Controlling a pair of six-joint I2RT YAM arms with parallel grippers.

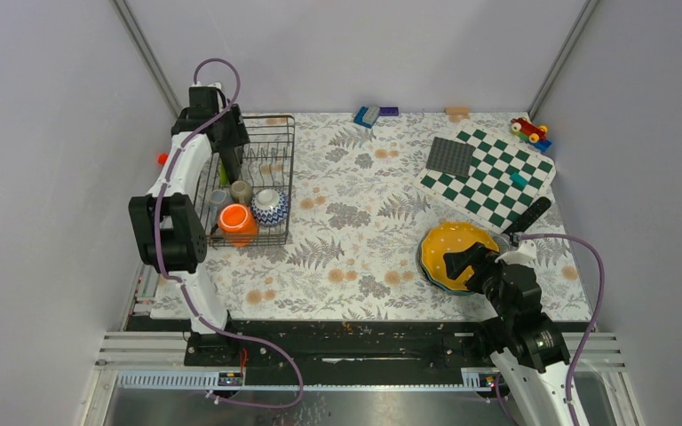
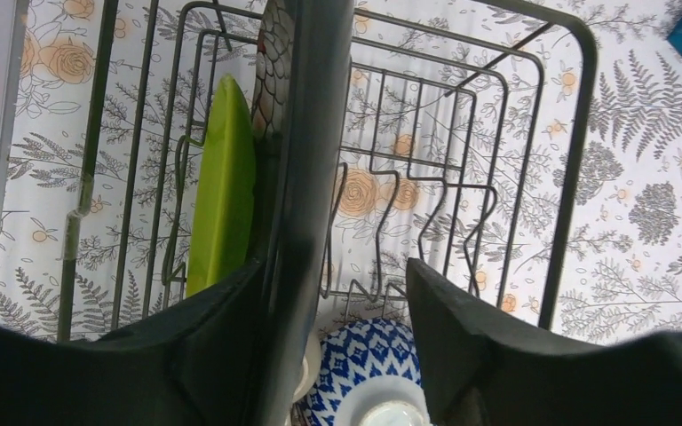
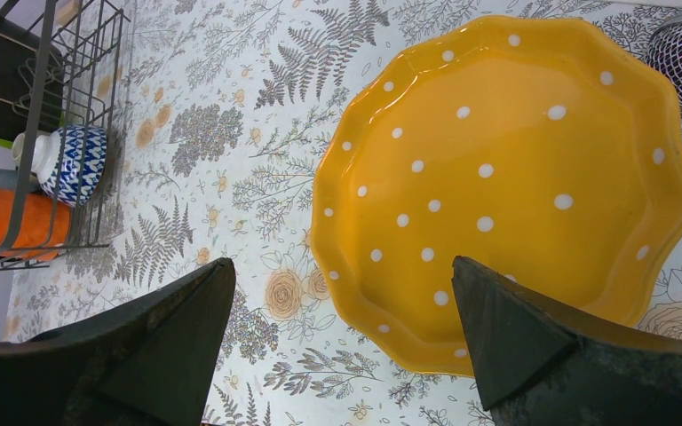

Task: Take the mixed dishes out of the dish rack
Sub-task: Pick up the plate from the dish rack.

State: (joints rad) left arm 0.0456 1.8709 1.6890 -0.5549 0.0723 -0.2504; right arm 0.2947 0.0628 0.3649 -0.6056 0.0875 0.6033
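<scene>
Left gripper (image 2: 333, 266) fills the bottom of its wrist view, its 2 fingers (image 2: 186, 355) apart on either side of a dark plate (image 2: 311, 133) that stands on edge in the dish rack (image 2: 577, 160). The plate lies against 1 finger, with a gap to the other. Just beside it, a lime-green plate (image 2: 222, 177) also stands upright between the prongs. At the rack's near end sit a patterned bowl (image 2: 355, 364) in blue and white, an orange mug (image 1: 236, 220) and a grey cup (image 1: 241, 191). The rack stands at the left of the table (image 1: 355, 266).

Well apart, at the right, the right gripper (image 3: 339, 266) hovers over a yellow white-dotted plate (image 3: 506, 177), fingers (image 3: 542, 355) spread wide and holding nothing. That plate lies flat on another plate (image 1: 423, 268), of which only a bluish edge shows. Behind them lies a green-white chequered board (image 1: 493, 177).
</scene>
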